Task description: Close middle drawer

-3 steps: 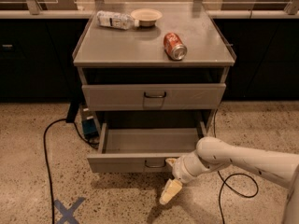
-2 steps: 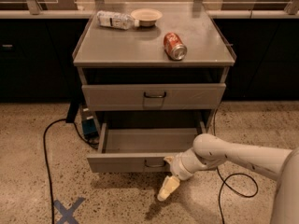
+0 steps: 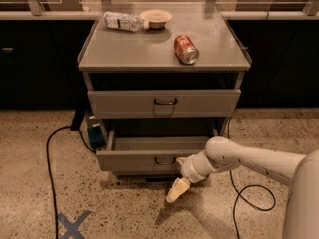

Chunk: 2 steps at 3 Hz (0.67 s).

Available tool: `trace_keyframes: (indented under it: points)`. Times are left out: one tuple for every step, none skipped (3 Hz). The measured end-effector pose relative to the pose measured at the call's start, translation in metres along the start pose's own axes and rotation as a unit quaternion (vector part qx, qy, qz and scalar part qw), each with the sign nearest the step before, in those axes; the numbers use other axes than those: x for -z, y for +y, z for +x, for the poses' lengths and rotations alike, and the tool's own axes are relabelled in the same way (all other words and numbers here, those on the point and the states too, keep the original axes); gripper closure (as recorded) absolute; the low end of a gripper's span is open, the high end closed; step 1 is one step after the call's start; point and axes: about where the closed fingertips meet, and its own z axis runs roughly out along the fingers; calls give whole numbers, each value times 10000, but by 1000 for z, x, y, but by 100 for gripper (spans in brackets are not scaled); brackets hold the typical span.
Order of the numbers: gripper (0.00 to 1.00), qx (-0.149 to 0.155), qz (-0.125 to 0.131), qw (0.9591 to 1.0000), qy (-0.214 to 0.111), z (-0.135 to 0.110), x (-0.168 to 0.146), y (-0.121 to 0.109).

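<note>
Two drawers showed in the camera view. The taller upper drawer [image 3: 124, 103] sat under the front edge of the cabinet top [image 3: 129, 51], and the middle drawer [image 3: 129, 161] stood pulled well out below it. The gripper [image 3: 178, 189] hung just in front of and below that drawer's front, right of its handle [image 3: 164, 161], likely placed there to push it in. The gripper was open, and nothing showed in its hold.
</note>
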Motion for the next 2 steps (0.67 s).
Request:
trace_keyframes:
  points:
    - [0,0,0,10000,0,0,0,0]
    - [0,-249,72,9996,119,2,-2,-20]
